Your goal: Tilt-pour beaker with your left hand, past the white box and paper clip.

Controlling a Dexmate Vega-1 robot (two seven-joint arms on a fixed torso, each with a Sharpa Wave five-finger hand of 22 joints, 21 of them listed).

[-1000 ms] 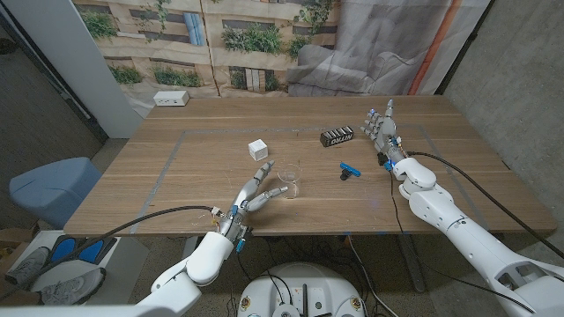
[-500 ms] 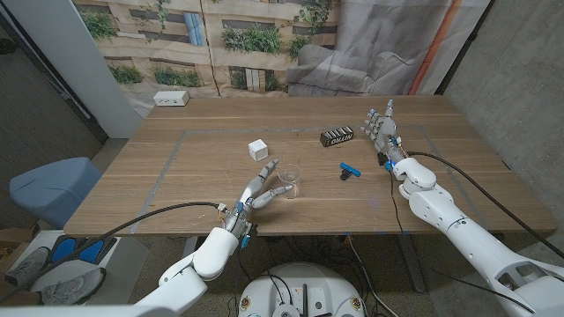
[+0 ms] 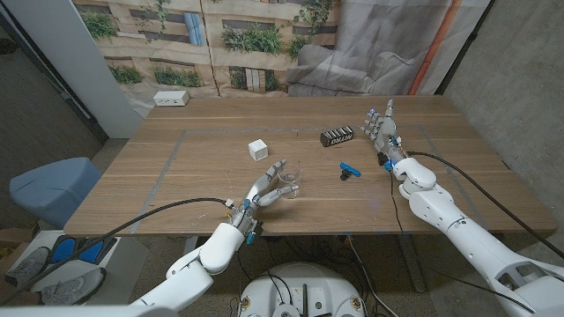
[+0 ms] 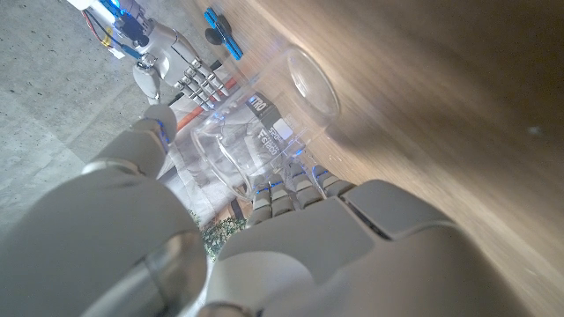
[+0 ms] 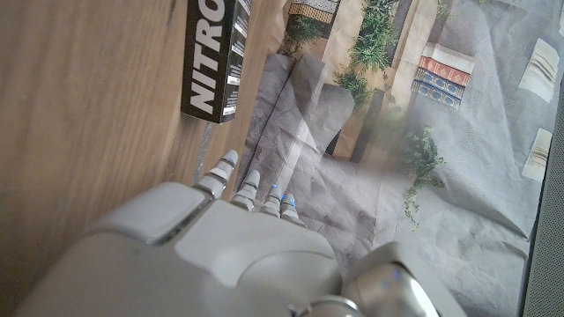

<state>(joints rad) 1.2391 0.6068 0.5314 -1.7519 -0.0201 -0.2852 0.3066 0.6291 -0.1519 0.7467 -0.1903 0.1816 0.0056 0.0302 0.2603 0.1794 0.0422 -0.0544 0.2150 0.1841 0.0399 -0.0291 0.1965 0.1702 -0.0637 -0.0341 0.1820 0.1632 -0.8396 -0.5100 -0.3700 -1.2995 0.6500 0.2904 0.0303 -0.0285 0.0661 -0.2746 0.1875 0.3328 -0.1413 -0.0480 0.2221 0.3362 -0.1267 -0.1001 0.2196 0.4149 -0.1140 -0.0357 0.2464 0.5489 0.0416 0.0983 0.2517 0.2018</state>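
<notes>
Beaker (image 3: 289,181) stands upright just ahead of the left hand (image 3: 264,192), whose spread fingers reach around it but hold nothing yet, so it should likely close squarely on the wall before tilting

Matt wood, clear glassy beaker, glossy plastic shells

The bench (image 3: 176,167) is matt, finely grained wood. The beaker (image 3: 289,181) is clear and smooth, with printed marks. Both the left hand (image 3: 263,192) and the right hand (image 3: 382,126) wear smooth, grey-white, faintly glossy plastic shells. The white box (image 3: 258,149) looks matt; the clip (image 3: 350,170) is blue plastic.
</notes>
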